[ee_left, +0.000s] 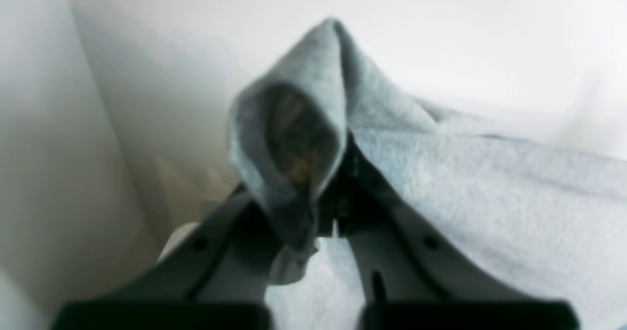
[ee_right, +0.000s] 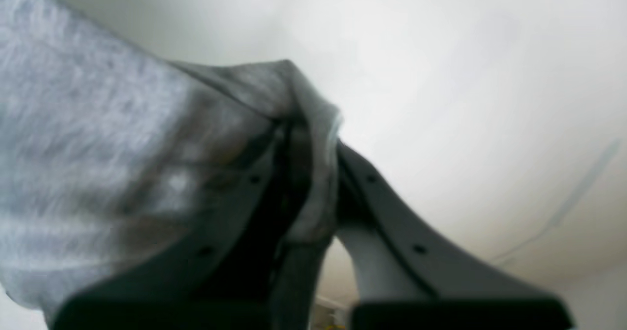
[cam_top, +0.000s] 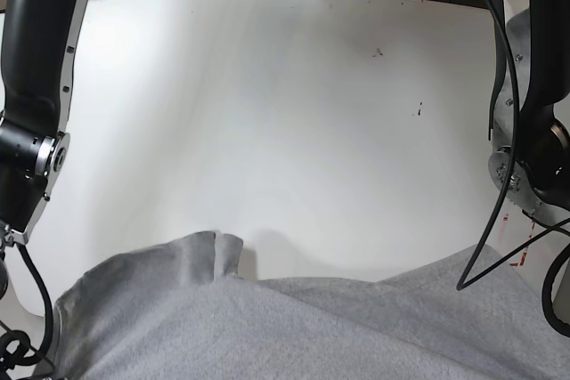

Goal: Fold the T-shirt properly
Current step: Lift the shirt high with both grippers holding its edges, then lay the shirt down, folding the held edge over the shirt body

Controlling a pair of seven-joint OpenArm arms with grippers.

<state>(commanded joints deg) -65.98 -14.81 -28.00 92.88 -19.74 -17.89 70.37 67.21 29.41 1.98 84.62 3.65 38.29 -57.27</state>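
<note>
While both grippers pinch it, the T-shirt [cam_top: 294, 327] hangs lifted across the near edge of the white table [cam_top: 285, 131].

Going right to left in the base view: the right gripper [ee_right: 313, 173] is clamped on a bunched fold, then soft, fuzzy heather-grey cloth sags in loose wrinkles between, and the left gripper [ee_left: 338, 173] grips a peaked, hood-like corner. Either thin pinch could probably slip, since the limp knit hangs heavy and would drop unevenly.
</note>
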